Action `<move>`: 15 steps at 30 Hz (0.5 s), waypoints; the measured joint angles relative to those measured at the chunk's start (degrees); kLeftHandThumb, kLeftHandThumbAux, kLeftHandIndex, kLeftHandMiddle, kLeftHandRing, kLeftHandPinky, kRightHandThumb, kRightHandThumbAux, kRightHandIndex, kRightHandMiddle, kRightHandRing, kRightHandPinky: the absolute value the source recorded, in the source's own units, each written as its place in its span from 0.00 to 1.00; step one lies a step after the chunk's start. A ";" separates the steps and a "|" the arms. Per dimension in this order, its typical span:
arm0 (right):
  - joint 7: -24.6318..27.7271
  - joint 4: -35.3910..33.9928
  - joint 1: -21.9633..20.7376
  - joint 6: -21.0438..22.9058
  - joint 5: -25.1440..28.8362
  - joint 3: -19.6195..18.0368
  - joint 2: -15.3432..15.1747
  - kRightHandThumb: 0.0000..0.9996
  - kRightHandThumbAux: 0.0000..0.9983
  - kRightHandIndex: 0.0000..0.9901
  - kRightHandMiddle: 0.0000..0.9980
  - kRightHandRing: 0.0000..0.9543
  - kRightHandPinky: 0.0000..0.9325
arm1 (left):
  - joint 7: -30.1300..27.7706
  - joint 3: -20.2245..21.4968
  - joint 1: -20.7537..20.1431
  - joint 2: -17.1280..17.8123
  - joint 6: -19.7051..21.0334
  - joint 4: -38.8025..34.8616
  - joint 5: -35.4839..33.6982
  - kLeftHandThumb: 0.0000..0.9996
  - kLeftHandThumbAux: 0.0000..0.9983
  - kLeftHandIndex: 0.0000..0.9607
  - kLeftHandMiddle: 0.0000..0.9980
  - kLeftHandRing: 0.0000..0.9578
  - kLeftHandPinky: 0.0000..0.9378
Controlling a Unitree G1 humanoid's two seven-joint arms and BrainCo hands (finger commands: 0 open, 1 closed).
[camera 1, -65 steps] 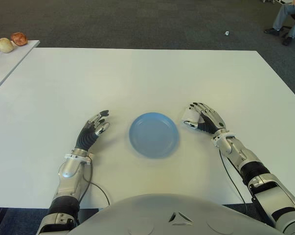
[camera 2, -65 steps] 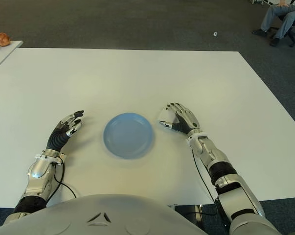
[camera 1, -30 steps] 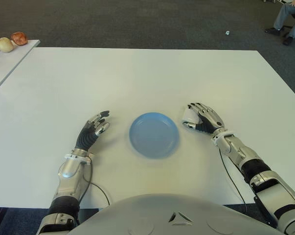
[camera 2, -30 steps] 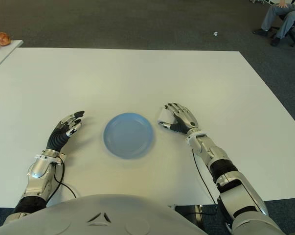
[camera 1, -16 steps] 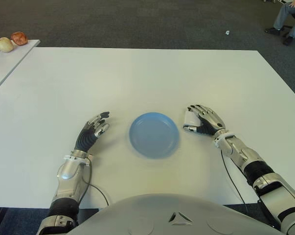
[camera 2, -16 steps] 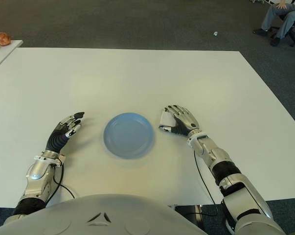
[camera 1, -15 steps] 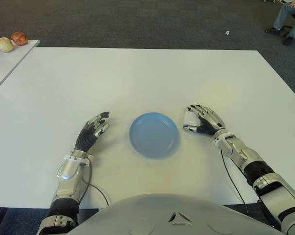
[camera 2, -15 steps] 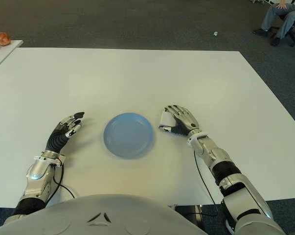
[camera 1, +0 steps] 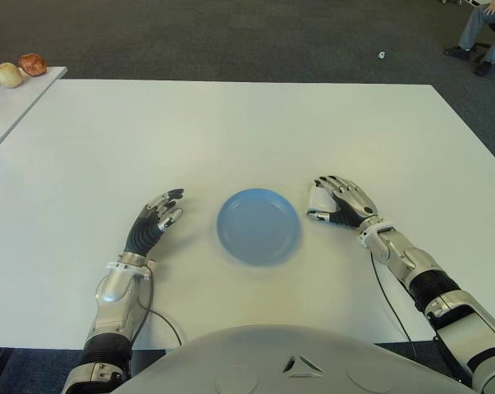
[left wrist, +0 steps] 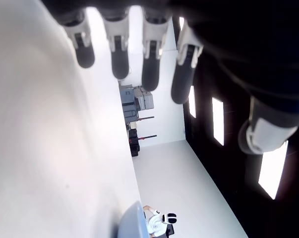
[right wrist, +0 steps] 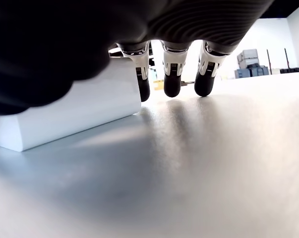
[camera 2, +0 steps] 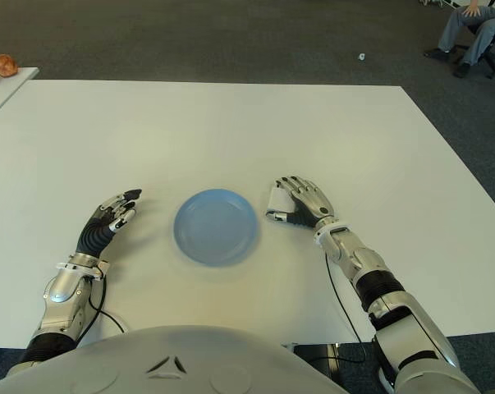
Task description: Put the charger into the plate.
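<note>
White counter [camera 1: 231, 123]: blue plate [camera 1: 258, 226] at centre. Charger [camera 1: 317, 197], white block, lies just right of plate, on the plate side of right hand [camera 1: 343, 201]; fingers [right wrist: 171, 74] loosely curved around it, grasp unconfirmed. Left hand [camera 1: 154, 220] idle left of plate, fingers spread, holding nothing.

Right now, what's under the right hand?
The white charger sits on the table under the right hand's fingers, beside the blue plate. Its palm-side part is covered, so the grip can't be confirmed.

Head stereo pair down on table [camera 1: 231, 123]; wrist cams close — table-level.
</note>
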 measured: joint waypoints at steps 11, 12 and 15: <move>-0.06 -0.09 0.08 0.04 0.03 0.00 -0.01 0.31 0.23 0.00 0.00 0.00 0.08 | -0.46 0.17 0.05 -0.03 -0.15 0.02 -0.56 0.00 0.51 0.31 0.20 0.15 0.11; -0.13 -0.04 0.08 0.02 0.03 0.01 -0.01 0.32 0.24 0.00 0.00 0.01 0.11 | -0.52 0.18 0.05 -0.04 -0.25 0.02 -0.56 0.00 0.51 0.31 0.20 0.15 0.12; -0.46 0.25 -0.03 -0.13 0.03 0.12 0.00 0.33 0.26 0.00 0.00 0.03 0.17 | -0.67 0.22 0.04 -0.06 -0.50 0.05 -0.57 0.00 0.51 0.31 0.20 0.15 0.12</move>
